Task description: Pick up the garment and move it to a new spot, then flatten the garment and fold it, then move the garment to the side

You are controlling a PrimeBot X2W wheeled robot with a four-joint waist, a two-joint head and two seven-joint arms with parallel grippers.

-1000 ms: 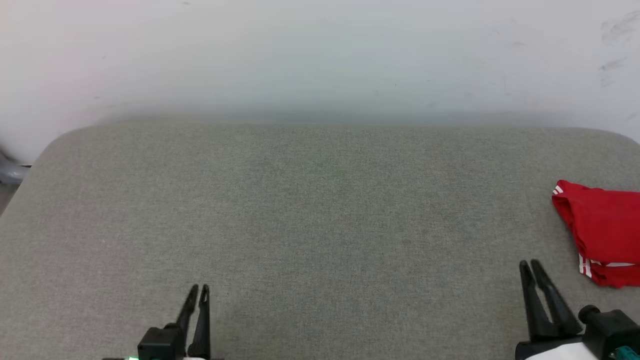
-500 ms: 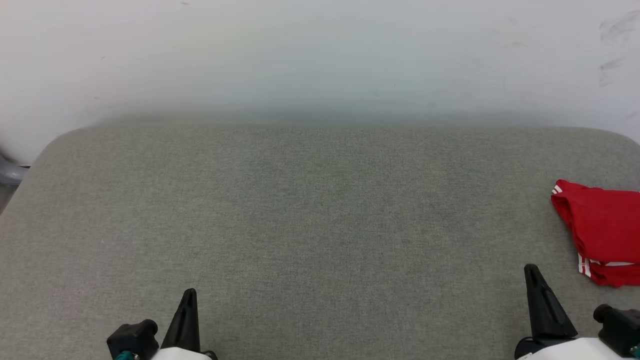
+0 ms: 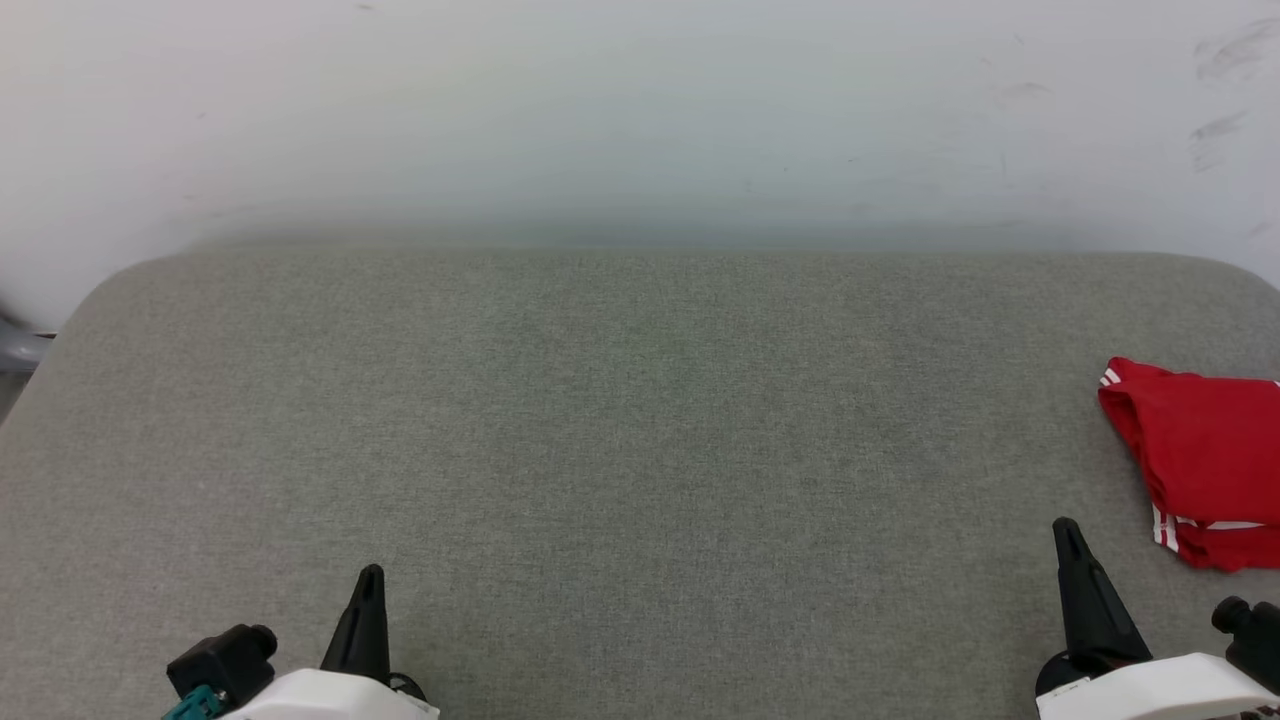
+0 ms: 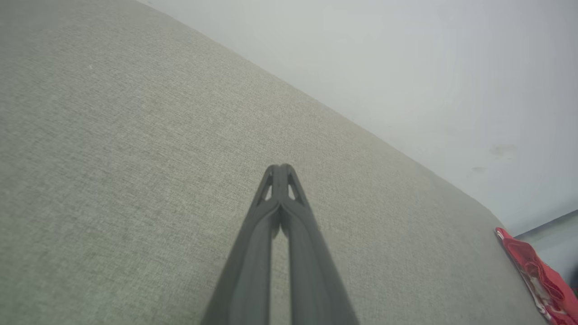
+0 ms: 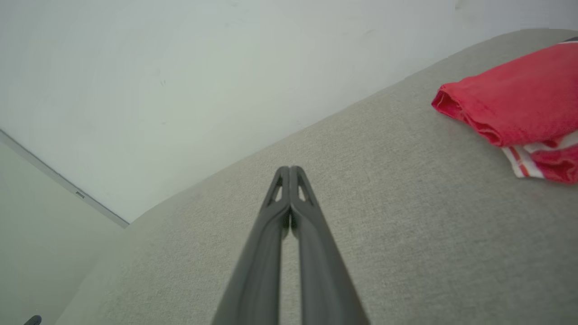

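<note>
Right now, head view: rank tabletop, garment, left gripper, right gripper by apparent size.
1. grey fabric tabletop
2. red garment, cropped by the frame edge
3. left gripper and right gripper: look alike, not ranked

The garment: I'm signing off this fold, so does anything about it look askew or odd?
Slightly. The garment lies folded at the far right of the grey surface, but unevenly: a layer with striped trim sticks out under its near edge. No damage visible.
</note>
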